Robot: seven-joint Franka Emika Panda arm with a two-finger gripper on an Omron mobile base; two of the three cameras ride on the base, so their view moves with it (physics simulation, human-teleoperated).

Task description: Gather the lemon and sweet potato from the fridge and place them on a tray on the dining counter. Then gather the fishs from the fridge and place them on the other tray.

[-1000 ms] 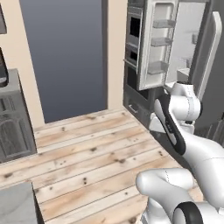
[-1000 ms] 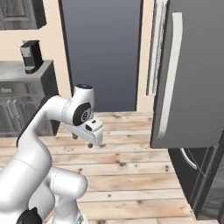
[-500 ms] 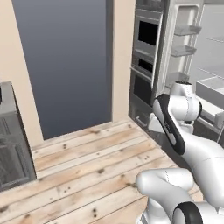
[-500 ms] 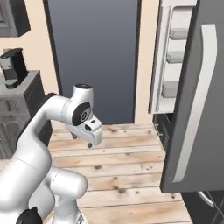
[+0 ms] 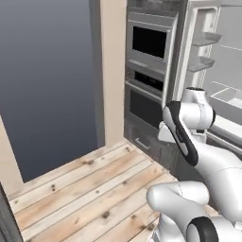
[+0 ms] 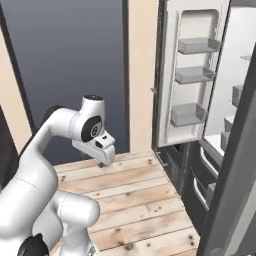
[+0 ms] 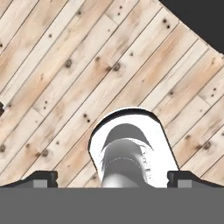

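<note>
The fridge (image 6: pixel 192 80) stands open on the right, its white door inside carrying three grey shelves. It also rises at the right of the left base view as the fridge (image 5: pixel 204 47), with its pale interior beyond. My gripper (image 6: pixel 106 159) hangs open and empty over the wooden floor, well to the left of the fridge. In the hand view the gripper (image 7: pixel 112 179) points down at bare planks, its fingertips (image 7: pixel 41 178) far apart. The lemon, sweet potato, fishs, trays and dining counter are out of view.
A second, dark grey fridge door (image 6: pixel 232 170) juts into the right foreground. Built-in wall ovens (image 5: pixel 149 71) sit left of the fridge, beside a beige pillar (image 5: pixel 113 71) and a dark panel (image 5: pixel 47 85). Wooden floor (image 6: pixel 135 200) lies open ahead.
The whole picture has shifted, so the camera has moved: the fridge and ovens have slid leftward and grown larger. The arm keeps its pose and the gripper stays open.
</note>
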